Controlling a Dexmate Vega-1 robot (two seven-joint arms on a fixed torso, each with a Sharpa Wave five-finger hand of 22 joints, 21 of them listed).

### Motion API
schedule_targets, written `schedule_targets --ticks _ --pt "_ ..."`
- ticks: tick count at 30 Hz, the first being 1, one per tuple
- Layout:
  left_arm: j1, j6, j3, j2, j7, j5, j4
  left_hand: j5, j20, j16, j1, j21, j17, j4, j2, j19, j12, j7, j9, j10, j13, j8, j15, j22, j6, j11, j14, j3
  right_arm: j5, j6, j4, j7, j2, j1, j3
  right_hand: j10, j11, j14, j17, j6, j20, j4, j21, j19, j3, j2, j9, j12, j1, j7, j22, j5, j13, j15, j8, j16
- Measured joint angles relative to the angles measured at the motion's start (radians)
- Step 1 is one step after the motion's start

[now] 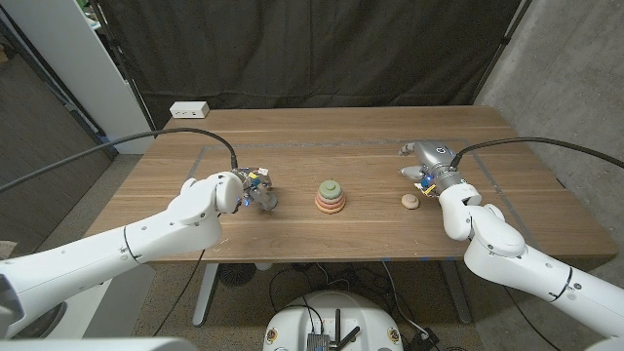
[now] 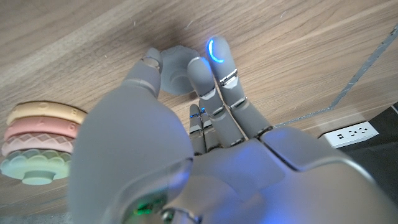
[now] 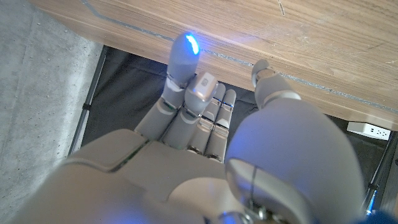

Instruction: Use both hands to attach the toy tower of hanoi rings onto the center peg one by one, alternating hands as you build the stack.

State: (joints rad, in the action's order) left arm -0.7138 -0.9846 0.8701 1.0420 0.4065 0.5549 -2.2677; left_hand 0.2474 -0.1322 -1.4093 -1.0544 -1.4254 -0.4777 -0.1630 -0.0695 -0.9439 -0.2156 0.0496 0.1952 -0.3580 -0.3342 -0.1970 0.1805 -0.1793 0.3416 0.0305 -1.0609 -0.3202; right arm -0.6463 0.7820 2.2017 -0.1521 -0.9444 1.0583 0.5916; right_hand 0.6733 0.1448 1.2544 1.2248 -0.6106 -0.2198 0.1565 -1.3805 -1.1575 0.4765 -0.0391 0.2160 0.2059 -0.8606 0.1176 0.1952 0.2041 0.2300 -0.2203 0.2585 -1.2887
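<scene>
On the wooden table (image 1: pixel 292 166), the left hand (image 1: pixel 255 189) pinches a grey ring (image 2: pixel 177 76) beside the ring stack (image 1: pixel 331 196).

Grey ring (image 2: pixel 176 73) partly hidden behind left hand (image 2: pixel 186 124) fingers; grip unclear. Ring stack (image 2: pixel 38 144) cut by frame edge.
</scene>
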Motion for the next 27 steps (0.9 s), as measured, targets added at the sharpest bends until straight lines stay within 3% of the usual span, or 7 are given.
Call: schedule_targets --ticks 27 --pt "-0.041 -0.013 -0.005 -0.025 -0.054 0.005 0.021 0.000 0.000 0.000 0.000 0.008 0.010 0.002 0.000 0.000 0.000 -0.005 0.000 -0.008 -0.002 0.000 0.000 0.000 0.005 0.009 0.000 0.010 0.017 -0.003 -0.005 -0.006 -0.008 -0.001 0.002 0.000 0.000 0.000 -0.003 0.000 0.000 0.000 0.000 0.000 0.000 0.000 0.000 -0.007 0.000 0.000 0.000 0.000 0.000 0.000 -0.004 -0.006"
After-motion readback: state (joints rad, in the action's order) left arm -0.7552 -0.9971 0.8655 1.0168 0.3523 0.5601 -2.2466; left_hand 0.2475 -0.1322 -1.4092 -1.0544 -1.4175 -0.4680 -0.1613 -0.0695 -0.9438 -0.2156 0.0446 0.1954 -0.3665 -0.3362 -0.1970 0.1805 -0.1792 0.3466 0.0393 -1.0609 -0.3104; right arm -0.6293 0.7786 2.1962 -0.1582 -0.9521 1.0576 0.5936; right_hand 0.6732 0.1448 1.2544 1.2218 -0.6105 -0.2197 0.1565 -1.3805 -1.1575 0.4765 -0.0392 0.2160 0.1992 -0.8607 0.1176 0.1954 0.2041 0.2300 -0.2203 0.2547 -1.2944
